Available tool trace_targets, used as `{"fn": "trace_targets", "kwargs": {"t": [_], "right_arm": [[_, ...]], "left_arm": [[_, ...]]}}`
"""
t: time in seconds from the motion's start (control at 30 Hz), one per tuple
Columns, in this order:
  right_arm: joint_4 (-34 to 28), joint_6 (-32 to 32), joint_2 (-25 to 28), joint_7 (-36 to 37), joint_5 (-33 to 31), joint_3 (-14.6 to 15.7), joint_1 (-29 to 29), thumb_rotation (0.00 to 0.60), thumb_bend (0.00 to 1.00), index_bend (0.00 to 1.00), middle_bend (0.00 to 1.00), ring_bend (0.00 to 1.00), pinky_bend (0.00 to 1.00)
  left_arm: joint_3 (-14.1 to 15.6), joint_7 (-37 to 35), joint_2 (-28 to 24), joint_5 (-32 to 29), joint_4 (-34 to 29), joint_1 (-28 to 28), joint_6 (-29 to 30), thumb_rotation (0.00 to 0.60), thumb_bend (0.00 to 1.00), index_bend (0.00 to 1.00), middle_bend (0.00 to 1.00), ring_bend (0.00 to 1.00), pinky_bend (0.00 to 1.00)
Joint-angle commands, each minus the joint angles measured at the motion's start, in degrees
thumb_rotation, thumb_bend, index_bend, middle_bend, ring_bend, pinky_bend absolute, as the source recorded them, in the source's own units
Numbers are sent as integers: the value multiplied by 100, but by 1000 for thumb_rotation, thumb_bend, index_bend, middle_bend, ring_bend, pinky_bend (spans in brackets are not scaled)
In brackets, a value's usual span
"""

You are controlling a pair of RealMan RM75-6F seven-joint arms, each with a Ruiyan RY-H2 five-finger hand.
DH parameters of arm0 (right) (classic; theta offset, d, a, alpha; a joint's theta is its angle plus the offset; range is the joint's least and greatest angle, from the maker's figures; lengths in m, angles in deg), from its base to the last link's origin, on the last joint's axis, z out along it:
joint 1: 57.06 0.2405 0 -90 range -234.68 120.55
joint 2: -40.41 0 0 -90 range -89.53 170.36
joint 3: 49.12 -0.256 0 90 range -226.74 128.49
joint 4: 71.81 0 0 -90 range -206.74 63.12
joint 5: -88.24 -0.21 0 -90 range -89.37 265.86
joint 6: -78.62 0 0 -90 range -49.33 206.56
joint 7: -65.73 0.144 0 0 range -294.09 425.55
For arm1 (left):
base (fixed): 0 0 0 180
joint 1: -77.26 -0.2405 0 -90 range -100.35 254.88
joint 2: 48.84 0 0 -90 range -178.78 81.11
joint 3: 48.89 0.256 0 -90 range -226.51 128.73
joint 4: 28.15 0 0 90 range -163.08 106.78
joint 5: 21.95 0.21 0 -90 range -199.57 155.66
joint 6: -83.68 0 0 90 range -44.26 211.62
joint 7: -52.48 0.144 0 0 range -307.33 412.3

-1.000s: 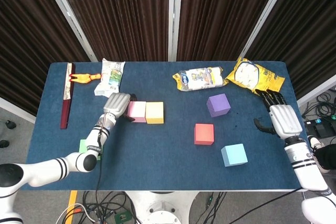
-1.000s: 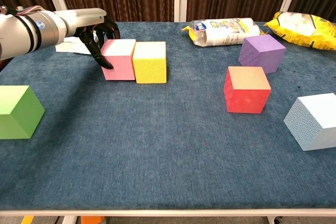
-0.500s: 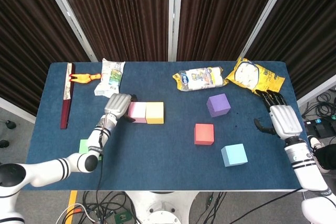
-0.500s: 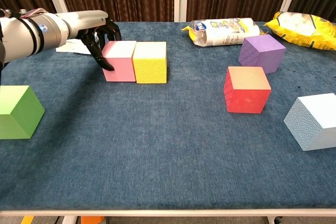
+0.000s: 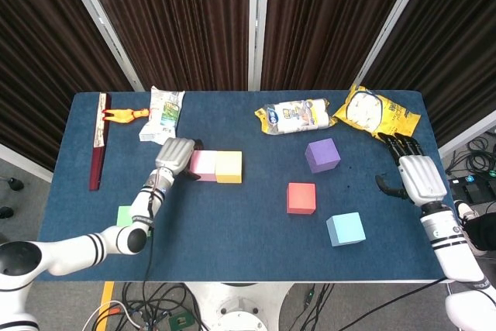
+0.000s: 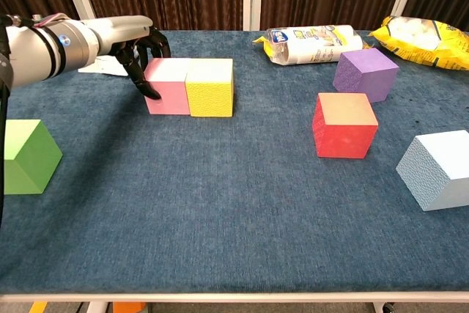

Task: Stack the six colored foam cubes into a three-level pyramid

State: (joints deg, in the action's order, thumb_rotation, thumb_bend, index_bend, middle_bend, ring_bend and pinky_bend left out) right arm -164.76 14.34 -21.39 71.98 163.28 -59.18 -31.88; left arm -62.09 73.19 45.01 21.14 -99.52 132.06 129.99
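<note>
The left hand point(image 6: 139, 53) touches the left side of the pink cube point(image 6: 168, 86) with curled fingers, holding it. That cube sits flush against the yellow cube point(image 6: 211, 87) on the blue desk point(image 6: 220, 203). The green cube point(image 6: 26, 157) lies near the front left edge; the red cube point(image 6: 344, 125), purple cube point(image 6: 365, 74) and light blue cube point(image 6: 438, 171) stand apart on the right. The right hand point(image 5: 409, 172) hovers at the right edge, fingers spread, empty. A yellow bag point(image 5: 376, 112) of white puffs and a clear wrapped packet point(image 5: 296, 116) lie at the back.
</note>
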Motion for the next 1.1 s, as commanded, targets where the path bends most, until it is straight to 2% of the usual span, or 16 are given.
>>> {"fn": "trace_targets", "kwargs": {"t": [0.03,0.37,0.8,0.97,1.1], "right_arm": [[9,5,-1,7,1,0,-2,600,295,0,110,44,57],[26,8,0,37,4,-8,-13,600,296,0,110,44,57],[18,14,5,53,-1,-21,-20,600,302,0,110,44,57],[22,66,12,72,-13,-13,-12,600,303,0,110,43,57],[64,192,9,77,-10,19,31,600,304,0,105,43,57]], "left_arm": [[3,23,4,-22,3,11,-17,600,34,392,423,406,462],[18,105,35,-73,-25,29,6,600,34,374,408,406,459],[37,291,-15,-247,-200,35,85,600,11,184,290,391,458],[87,458,-152,-381,-472,26,155,600,2,100,204,352,450],[114,498,-395,-363,-882,-95,407,600,0,75,166,325,437]]}}
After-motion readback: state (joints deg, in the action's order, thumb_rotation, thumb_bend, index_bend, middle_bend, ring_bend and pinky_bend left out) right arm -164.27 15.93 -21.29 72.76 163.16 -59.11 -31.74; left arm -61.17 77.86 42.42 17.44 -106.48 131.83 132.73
